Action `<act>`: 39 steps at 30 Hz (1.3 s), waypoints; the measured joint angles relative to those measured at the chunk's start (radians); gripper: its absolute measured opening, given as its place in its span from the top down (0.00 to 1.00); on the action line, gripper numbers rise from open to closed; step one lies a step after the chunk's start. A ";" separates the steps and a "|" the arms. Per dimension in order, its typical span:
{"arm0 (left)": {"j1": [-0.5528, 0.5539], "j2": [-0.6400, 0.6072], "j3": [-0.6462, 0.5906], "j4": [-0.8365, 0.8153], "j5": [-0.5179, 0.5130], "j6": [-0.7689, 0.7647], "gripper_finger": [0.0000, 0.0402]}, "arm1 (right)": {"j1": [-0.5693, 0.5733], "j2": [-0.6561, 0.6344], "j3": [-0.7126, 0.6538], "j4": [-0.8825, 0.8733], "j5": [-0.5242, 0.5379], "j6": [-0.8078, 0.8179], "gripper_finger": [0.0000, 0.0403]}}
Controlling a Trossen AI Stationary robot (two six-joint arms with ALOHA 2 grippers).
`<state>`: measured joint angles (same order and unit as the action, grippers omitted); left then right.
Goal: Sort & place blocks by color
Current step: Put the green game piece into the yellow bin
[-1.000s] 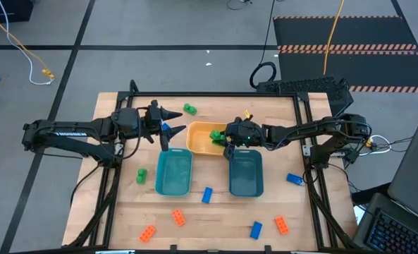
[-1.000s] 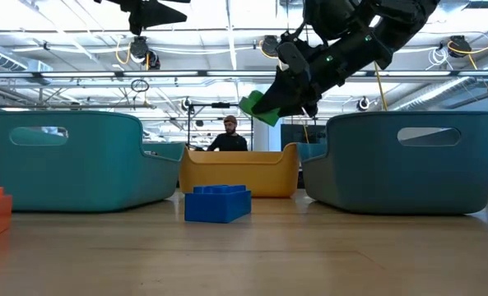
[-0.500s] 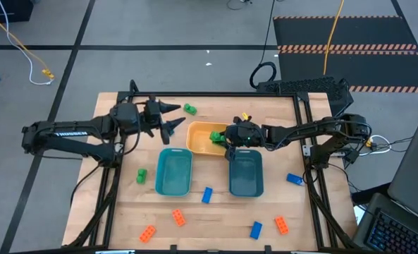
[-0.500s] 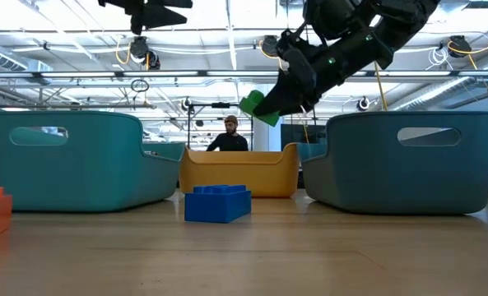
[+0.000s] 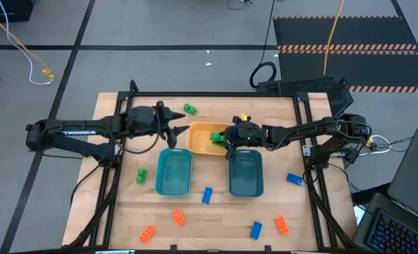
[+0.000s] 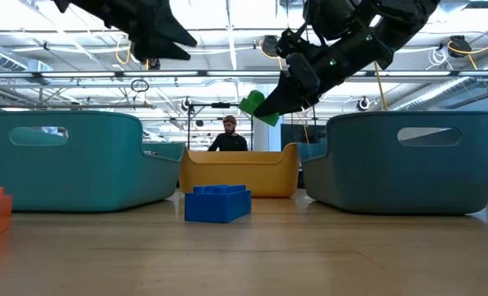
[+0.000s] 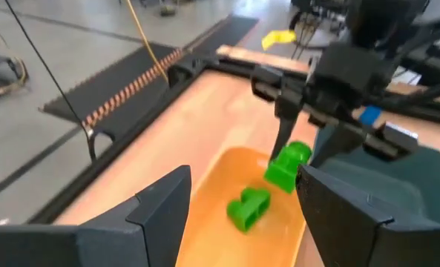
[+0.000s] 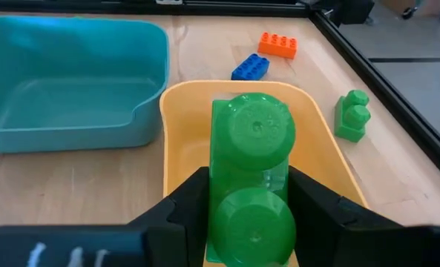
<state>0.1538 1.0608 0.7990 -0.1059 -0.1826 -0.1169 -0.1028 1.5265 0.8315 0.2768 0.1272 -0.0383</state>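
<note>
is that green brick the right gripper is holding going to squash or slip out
Probably not squash: the green brick looks like hard moulded plastic and keeps its shape between the right gripper's fingers. Its glossy sides could be a little slippery, though the fingers grip flat faces. It seems light for its size, hanging steady above the yellow bin.

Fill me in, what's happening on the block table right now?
The right gripper holds a green block above the yellow-orange bin, which already has one green block in it. The left gripper hangs open and empty near that bin's far left corner. Both teal bins look empty. Orange, blue and green blocks lie loose on the table.
</note>
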 joint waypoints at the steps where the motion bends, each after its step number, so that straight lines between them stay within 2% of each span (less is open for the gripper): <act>1: -0.002 0.020 0.000 0.000 -0.001 -0.014 0.39 | 0.000 0.000 -0.001 0.001 0.000 0.000 0.68; 9: -0.047 0.157 0.000 0.003 -0.001 -0.090 0.39 | 0.000 0.000 -0.035 0.019 0.031 0.069 0.67; 20: -0.151 0.155 0.000 0.052 -0.013 -0.114 0.39 | 0.000 0.000 -0.043 0.052 0.026 0.063 0.67; 39: -0.157 0.138 0.000 0.077 -0.039 -0.094 0.39 | 0.000 0.000 -0.043 0.045 0.028 0.079 0.67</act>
<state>-0.0036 1.1986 0.7994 -0.0289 -0.2214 -0.2114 -0.1032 1.5265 0.7887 0.3216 0.1555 0.0405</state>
